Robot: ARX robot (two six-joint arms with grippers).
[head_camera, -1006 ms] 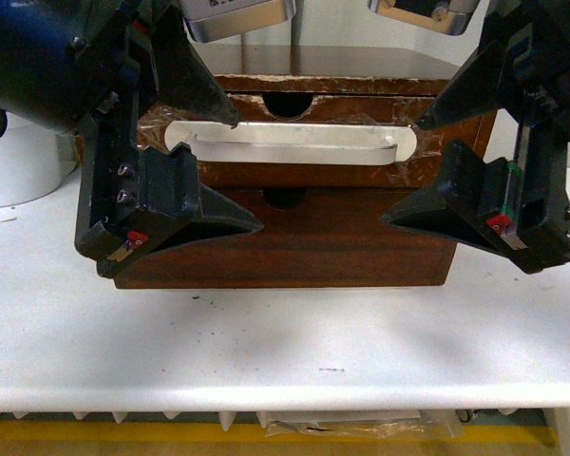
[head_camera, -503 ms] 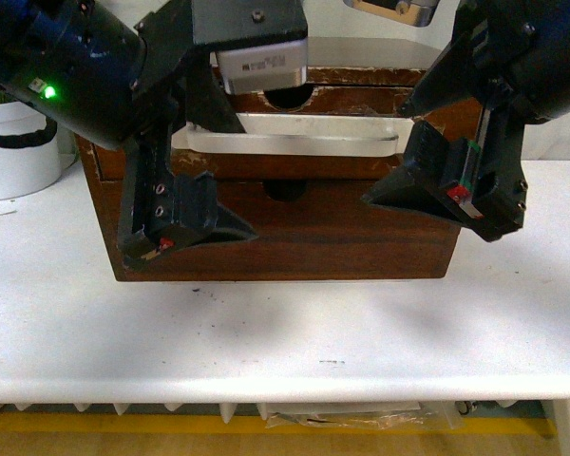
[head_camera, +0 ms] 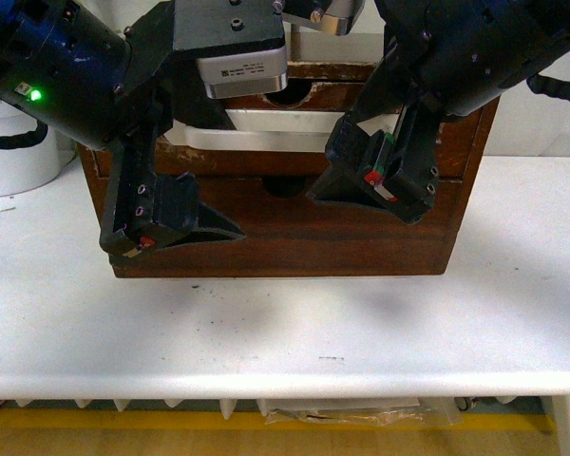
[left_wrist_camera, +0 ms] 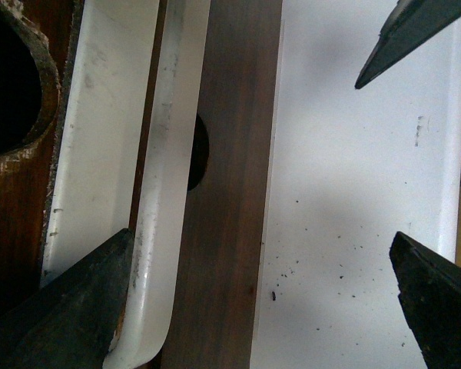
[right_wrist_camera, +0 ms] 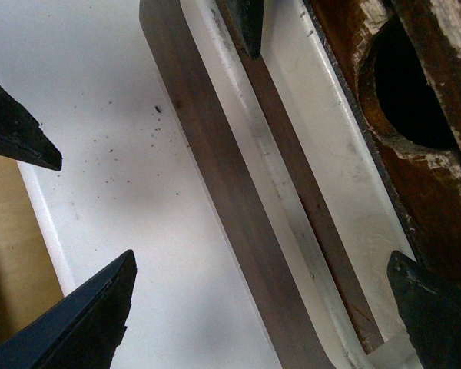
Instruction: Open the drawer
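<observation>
The sticker on the grey block has print too small to read, and the white bucket hides its contents. The drawer with the white bar handle is the upper one in the wooden chest. The left gripper and right gripper both gape wide before it.

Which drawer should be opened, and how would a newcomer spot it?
A dark wooden chest stands on the white table. Its upper drawer carries a long white bar handle below a half-round notch. The lower drawer is plain wood with only a notch and no handle.
</observation>
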